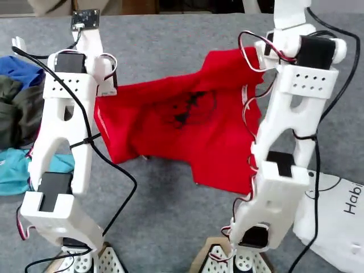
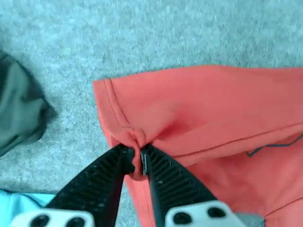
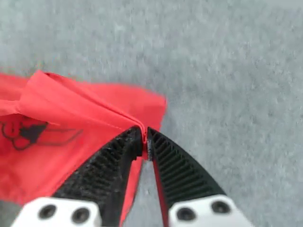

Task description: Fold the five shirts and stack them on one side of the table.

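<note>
Here the left jaws are clamped on a bunched hem of the red shirt [image 1: 182,122], the right jaws on its opposite folded edge. It lies mid-surface [image 1: 170,40]; I'd hold both ends level and taut while folding over.

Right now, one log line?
left gripper: shut on red shirt | right gripper: shut on red shirt | three shirts at left: heaped, unfolded
</note>
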### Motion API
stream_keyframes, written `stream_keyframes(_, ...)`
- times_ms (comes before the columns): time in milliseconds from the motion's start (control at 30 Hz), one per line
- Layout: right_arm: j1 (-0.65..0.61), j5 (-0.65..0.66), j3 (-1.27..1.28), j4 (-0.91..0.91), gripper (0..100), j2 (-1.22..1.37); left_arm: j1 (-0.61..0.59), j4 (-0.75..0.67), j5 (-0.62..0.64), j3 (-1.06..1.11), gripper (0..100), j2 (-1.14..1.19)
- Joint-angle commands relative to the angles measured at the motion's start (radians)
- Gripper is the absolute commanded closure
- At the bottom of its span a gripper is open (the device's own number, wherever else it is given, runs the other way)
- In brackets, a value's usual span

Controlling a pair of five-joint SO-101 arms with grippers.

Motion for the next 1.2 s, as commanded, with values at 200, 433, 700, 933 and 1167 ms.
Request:
stream_keyframes(200,0.010,0.061,0.657,-0.026,99.5,-0.453,0.048,-0.058,-0.008,0.210,98,-0.013)
stream_keyframes(433,0.042,0.100,1.096,-0.144,99.5,-0.697,0.097,-0.245,-0.002,0.497,98,-0.197)
stream_keyframes(700,0.048,0.141,1.512,-0.235,99.5,-0.997,0.069,-0.390,-0.006,0.792,98,-0.306)
stream_keyframes(933,0.050,0.141,1.732,-0.250,99.5,-1.144,0.009,-0.436,-0.006,0.845,98,-0.305)
stream_keyframes(1167,0.170,0.164,1.787,-0.336,99.5,-1.173,-0.048,-0.430,-0.080,0.847,98,-0.308)
